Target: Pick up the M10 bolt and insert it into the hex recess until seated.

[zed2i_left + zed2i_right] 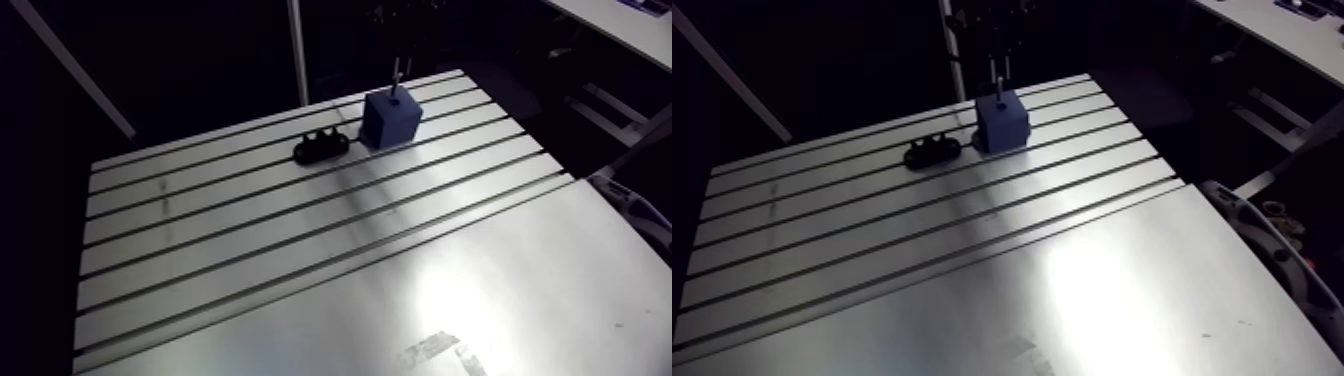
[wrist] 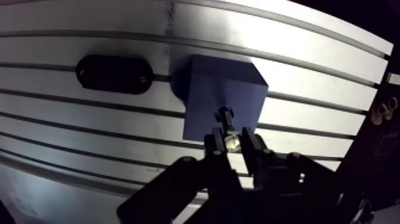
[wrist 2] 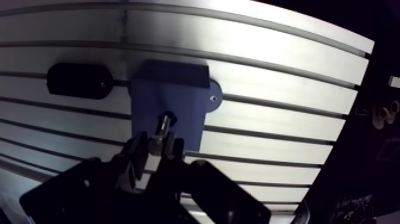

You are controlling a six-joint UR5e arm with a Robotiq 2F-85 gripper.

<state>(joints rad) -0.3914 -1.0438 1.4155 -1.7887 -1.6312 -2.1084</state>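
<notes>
A blue block [image 1: 390,118] stands at the far side of the slotted table [image 1: 300,250]. In the wrist view my gripper [image 2: 231,142] hangs right over the block [image 2: 220,98], shut on the M10 bolt [image 2: 228,132]. The bolt's head sits between the fingertips [image 2: 213,149]. Its shank points down, with its tip at the dark recess [image 3: 168,117] in the block's top face. How deep the tip sits cannot be told. In the arm view the bolt [image 1: 396,80] shows as a thin pin upright above the block; the gripper there is lost in the dark.
A black oblong holder [image 1: 320,148] lies on the table just beside the block, seen in the wrist view as a dark oval [image 2: 113,74]. The table's far edge runs close behind the block. A vertical post [image 1: 297,50] rises behind the table.
</notes>
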